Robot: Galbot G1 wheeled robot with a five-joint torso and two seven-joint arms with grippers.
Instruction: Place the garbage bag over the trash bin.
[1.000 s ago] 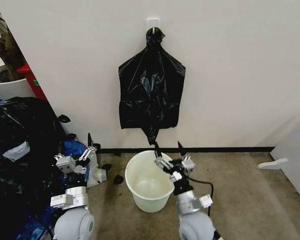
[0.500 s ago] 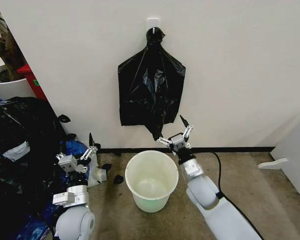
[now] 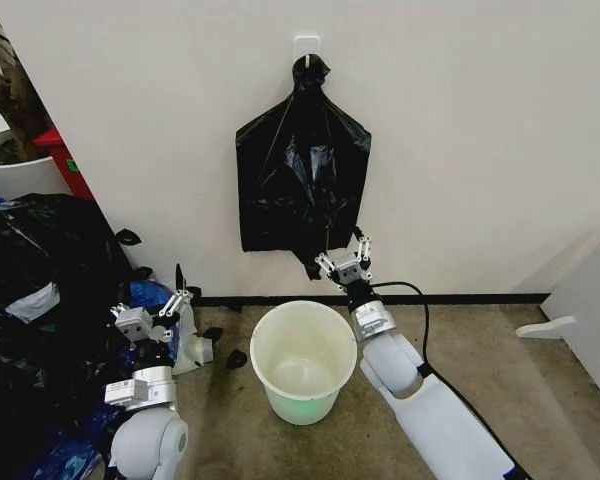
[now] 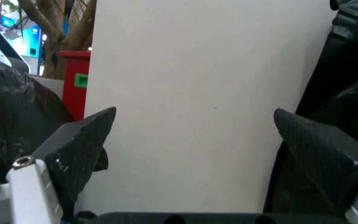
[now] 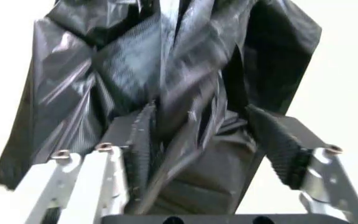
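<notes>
Right gripper [image 3: 342, 260] risen; garbage bag [image 3: 302, 180] tail seemingly between open fingers.

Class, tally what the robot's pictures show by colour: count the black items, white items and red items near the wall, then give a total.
Black: 2, hanging bunch of bags, bulging sack pile
White: 3, trash bin, planter, wall hook
Red: 1, red box
Total: 6

A brown speckled floor [image 3: 500, 380] meets the white wall along a dark baseboard. The cream-white trash bin [image 3: 302, 362] stands upright on it, mouth open. Bulging black sacks [image 3: 40, 300] sit on the floor to the left, with small black scraps [image 3: 236, 358] beside the bin.
</notes>
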